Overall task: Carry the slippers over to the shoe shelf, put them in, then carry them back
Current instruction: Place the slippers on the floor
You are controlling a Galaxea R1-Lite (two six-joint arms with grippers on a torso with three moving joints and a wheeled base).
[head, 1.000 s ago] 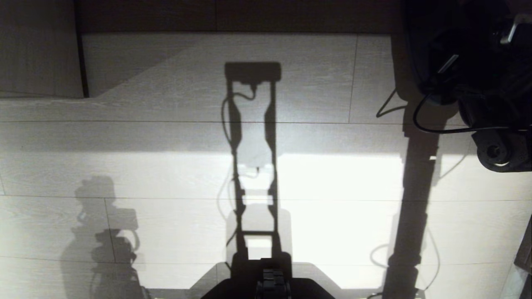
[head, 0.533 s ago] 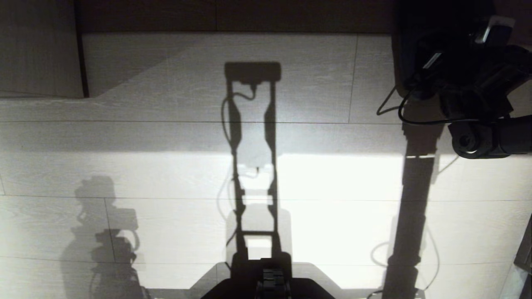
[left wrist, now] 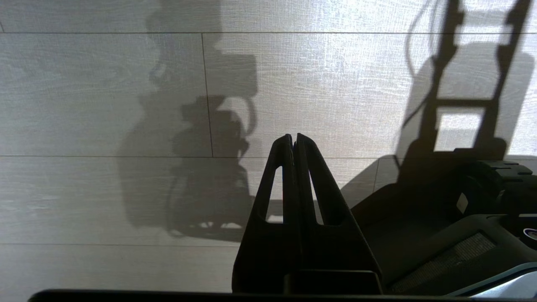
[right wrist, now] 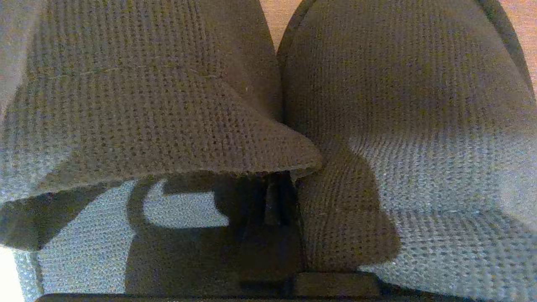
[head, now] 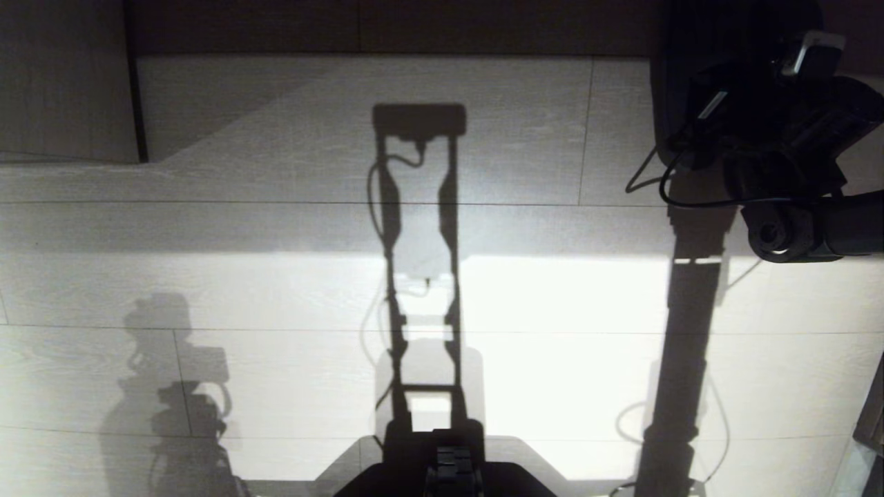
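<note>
Right gripper (right wrist: 272, 201) jaws are pinching together on the inner fabric edges of the slippers (right wrist: 377, 105), both hanging side by side from that one grip, upper right of the head view. Left gripper (left wrist: 293, 140) jaws are pressed together, empty, parking over the floor (head: 276, 276). Shoe shelf is not showing. Risk: thin fabric pinch is carrying two slippers, so one is likely slipping out on a swing. Versus a second earlier, the right arm is sitting lower.
</note>
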